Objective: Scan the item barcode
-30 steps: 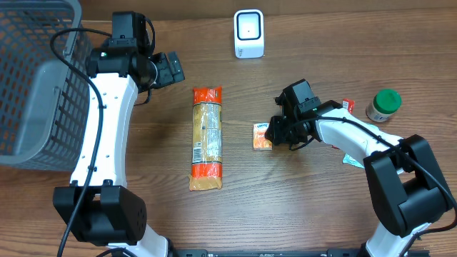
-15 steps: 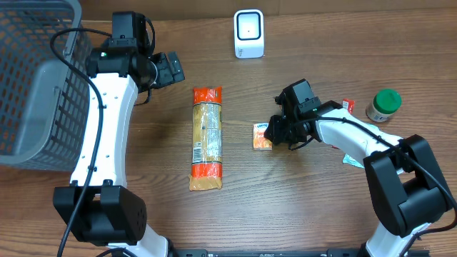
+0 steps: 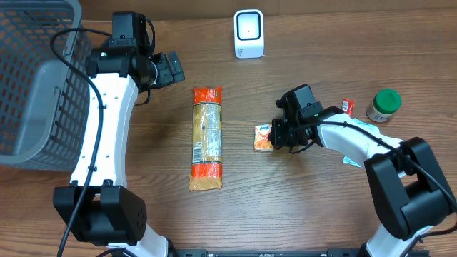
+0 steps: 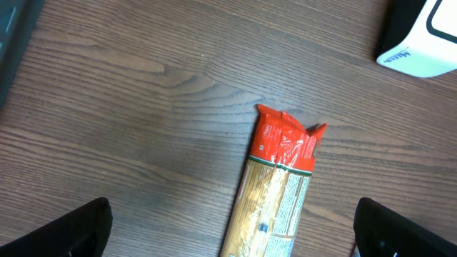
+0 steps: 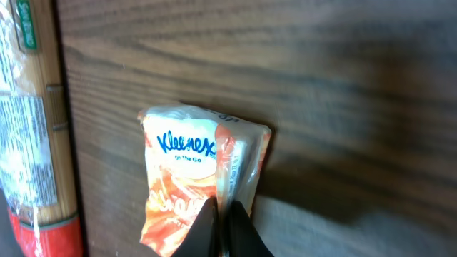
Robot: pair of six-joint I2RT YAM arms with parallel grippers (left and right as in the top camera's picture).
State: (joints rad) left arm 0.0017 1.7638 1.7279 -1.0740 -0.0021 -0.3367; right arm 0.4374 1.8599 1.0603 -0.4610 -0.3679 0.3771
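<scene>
A small orange and white Kleenex tissue pack (image 3: pixel 263 137) lies on the wooden table, left of my right gripper (image 3: pixel 275 135). In the right wrist view the pack (image 5: pixel 193 164) lies flat, and my right gripper (image 5: pixel 223 227) is shut on the pack's near edge, its fingers pinching the wrapper. The white barcode scanner (image 3: pixel 248 33) stands at the back of the table, its corner also in the left wrist view (image 4: pixel 425 39). My left gripper (image 3: pixel 168 69) hangs open above the table, left of the scanner; below it lies a long spaghetti packet (image 4: pixel 280 189).
The spaghetti packet (image 3: pixel 207 139) lies lengthwise mid-table, left of the tissue pack. A grey wire basket (image 3: pixel 32 78) fills the far left. A green-lidded jar (image 3: pixel 384 105), a small red item (image 3: pixel 348 106) and a pale packet (image 3: pixel 350 159) lie by the right arm.
My right gripper has closed on the tissue pack's edge, and the pack has shifted slightly toward it. The left arm has not moved.
</scene>
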